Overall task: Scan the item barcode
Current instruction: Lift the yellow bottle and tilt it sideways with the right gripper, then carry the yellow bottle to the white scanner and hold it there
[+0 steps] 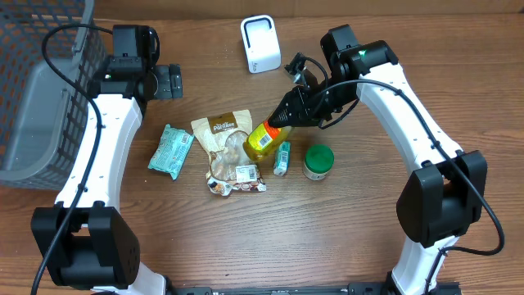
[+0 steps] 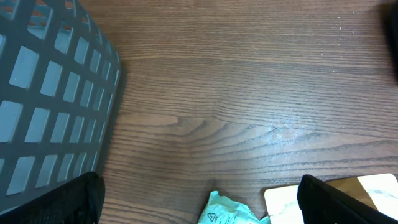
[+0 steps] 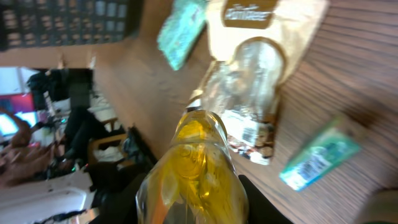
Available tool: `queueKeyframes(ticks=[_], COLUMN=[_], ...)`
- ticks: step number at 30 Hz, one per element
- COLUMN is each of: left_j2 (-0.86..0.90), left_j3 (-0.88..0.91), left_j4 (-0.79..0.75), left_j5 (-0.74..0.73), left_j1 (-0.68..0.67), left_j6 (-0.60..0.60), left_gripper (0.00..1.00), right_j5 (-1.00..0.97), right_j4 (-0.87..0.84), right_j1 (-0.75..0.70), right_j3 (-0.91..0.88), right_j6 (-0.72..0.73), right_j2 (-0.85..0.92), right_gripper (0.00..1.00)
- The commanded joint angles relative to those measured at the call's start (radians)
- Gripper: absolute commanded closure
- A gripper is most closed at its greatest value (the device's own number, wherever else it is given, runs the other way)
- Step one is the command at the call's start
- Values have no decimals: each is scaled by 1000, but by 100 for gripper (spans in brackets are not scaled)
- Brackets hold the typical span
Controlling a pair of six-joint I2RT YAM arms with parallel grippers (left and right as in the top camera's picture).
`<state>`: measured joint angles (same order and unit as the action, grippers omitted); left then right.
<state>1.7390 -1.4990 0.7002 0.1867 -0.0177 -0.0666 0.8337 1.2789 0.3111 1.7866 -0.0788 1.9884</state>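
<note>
Over the middle of the worktop (image 1: 368, 246), the right fingers (image 1: 288, 113) are clamped on one end of the yellow bottle (image 1: 262, 141), beside the snack pouch (image 1: 221, 131) and well apart from the white scanner (image 1: 260, 44), so we judge we should carry it to the scanner's face and roll the wrist slowly until the label looks squarely at it. The left fingers (image 2: 348, 202) stand spread wide and empty near the grey basket (image 1: 33, 106). We can find the barcode only in the overhead view: the right wrist picture is blurred and shows the bottle end-on, and the scanner's window is unreadable from overhead.
</note>
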Motion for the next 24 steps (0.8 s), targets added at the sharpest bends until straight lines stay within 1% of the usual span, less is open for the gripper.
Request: queueKeyframes(ticks=[1,3,7,9,14,16,18,20,24], left_j2=[-18,-18,-18,-18,-18,-18,-18,-18,-18], left_j3=[-20,-20,-20,-20,-20,-20,-20,-20,-20], left_j4=[0,0,0,0,0,0,0,0,0], left_j5=[3,3,3,3,3,3,3,3,3], left_j1=[-3,-3,-3,-3,-3,-3,-3,-3,-3], left_j6=[22,22,22,22,22,22,22,22,22], left_gripper=[0,0,0,0,0,0,0,0,0], right_j5=[-113,-133,-162,-207,-338,-417,-549,-697,-978], right_j4=[-32,-47,-56,-55,-44,-48,-84,-154,-315], right_j1=[2,2,3,3,16,34,63,97,175], right_j3=[9,11,49,91,250,311,351,356,344], right_j6=[140,183,212,236,237,236,235,229,130], right_j2=[-40,-40,-40,-40,-40,-40,-40,-40,-19], right_gripper=[93,95,95,95,96,96,96,96,96])
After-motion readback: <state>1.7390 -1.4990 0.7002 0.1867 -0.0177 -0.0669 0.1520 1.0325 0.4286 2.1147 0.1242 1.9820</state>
